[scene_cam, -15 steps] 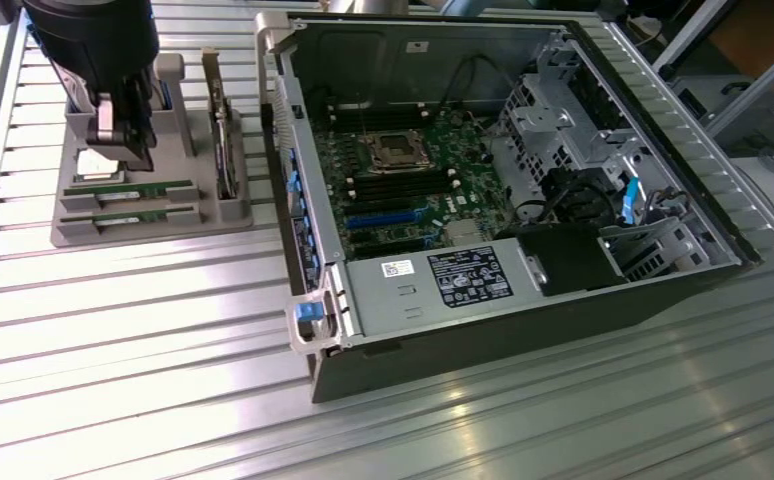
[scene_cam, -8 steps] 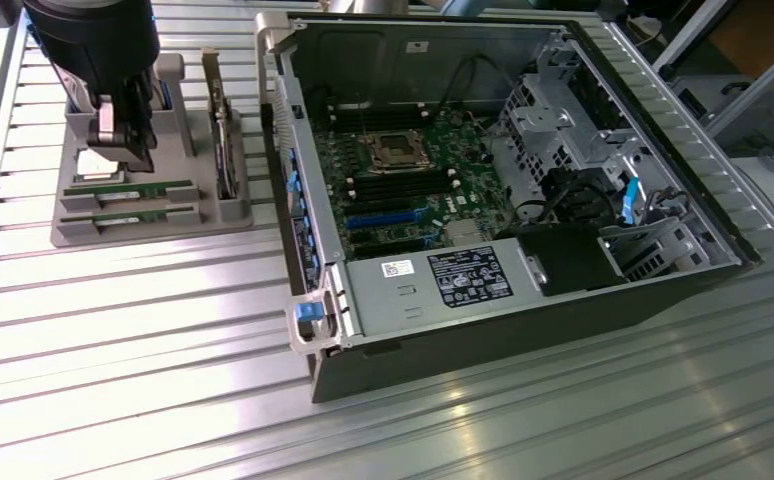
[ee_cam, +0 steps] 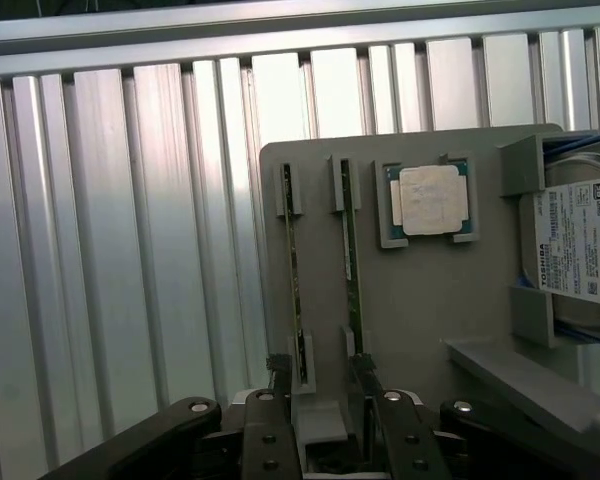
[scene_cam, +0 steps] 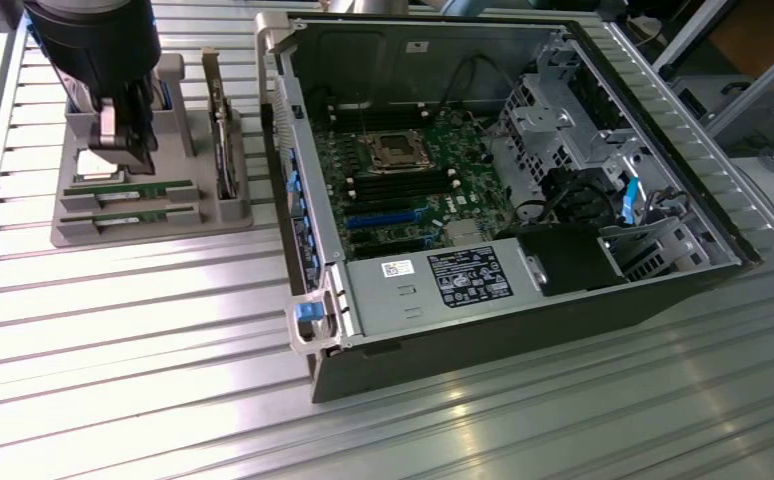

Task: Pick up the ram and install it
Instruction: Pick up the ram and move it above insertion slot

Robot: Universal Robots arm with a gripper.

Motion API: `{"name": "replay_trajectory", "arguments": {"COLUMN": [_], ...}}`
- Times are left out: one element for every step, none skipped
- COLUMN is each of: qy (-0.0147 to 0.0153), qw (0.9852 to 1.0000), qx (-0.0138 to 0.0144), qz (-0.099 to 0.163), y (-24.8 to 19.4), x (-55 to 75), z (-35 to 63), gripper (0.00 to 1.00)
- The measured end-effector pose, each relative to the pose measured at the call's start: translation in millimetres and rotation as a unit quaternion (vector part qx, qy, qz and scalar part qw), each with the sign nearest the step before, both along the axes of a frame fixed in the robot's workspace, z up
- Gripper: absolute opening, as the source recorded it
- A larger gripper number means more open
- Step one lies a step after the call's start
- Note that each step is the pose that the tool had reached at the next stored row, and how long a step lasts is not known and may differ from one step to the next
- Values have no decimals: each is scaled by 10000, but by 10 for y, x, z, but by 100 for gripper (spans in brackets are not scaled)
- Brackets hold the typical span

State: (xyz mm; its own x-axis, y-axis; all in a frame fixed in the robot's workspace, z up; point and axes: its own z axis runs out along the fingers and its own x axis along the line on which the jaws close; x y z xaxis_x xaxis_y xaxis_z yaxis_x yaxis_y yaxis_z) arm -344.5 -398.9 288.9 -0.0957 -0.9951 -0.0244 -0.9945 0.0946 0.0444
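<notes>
The robot's hand (ee_cam: 322,372) hangs above the end of a grey holder (ee_cam: 420,310) on the ribbed metal surface (ee_cam: 130,250), its two fingers spread wide and holding nothing. Just past the fingertips, one green ram stick (ee_cam: 352,250) and a second ram stick (ee_cam: 294,260) stand on edge side by side in the holder's slots, with a square silver processor (ee_cam: 429,199) beside them. Farther off, at the exterior view's right of the holder, an open computer case (scene_cam: 494,348) lies on its side, its green motherboard (scene_cam: 414,180) showing.
</notes>
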Motion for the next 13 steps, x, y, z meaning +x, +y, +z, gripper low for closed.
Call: {"name": "replay_trajectory", "arguments": {"qy": [0,0,0,0,0,0,0,0,0,0,0,0,0], "qw": [10000,10000,10000,10000,10000,10000,10000,10000,10000,10000,10000,10000,10000], "qx": [0,0,0,0,0,0,0,0,0,0,0,0,0], "qz": [0,0,0,0,0,0,-1,-1,-1,-1,0,0,0], "y": [0,0,0,0,0,0,-1,-1,-1,-3,-4,-6,-7], "x": [0,0,0,0,0,0,-1,-1,-1,0,-1,-1,-1], "z": [-6,-11,-16,-20,-23,-26,-30,-33,-37,-41,-48,-56,-62], "gripper": [36,36,36,36,36,36,36,36,36,36,36,36,36]}}
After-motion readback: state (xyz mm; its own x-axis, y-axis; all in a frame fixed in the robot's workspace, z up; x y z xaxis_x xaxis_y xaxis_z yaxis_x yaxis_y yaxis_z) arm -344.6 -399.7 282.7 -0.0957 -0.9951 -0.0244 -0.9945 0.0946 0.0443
